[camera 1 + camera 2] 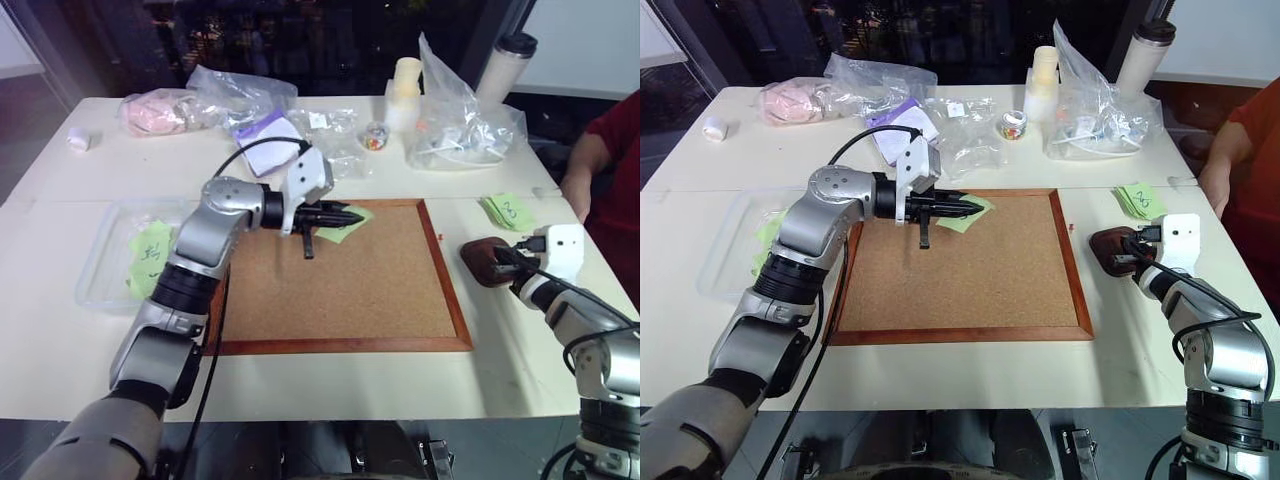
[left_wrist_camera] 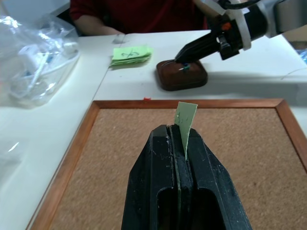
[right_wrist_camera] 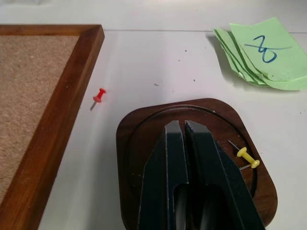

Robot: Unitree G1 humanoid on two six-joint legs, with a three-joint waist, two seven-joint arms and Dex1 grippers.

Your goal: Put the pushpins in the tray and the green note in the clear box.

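Over the corkboard (image 1: 340,275), your left gripper (image 2: 184,136) pinches the green note (image 2: 185,120); right gripper (image 3: 184,125), fingers nearly together, sits over the tray (image 3: 144,143), yellow pushpin (image 3: 247,157) inside.

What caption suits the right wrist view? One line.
Right gripper over the tray holding a yellow pushpin; red pushpin beside the corkboard.

Layout about the corkboard (image 1: 340,275) on the table (image 1: 300,380).
Clear box (image 1: 100,262) lies left of the corkboard; tray (image 3: 144,129) right of it, pushpins inside, another pushpin (image 3: 99,96) between tray and corkboard; note stack (image 3: 261,52) beyond the tray.
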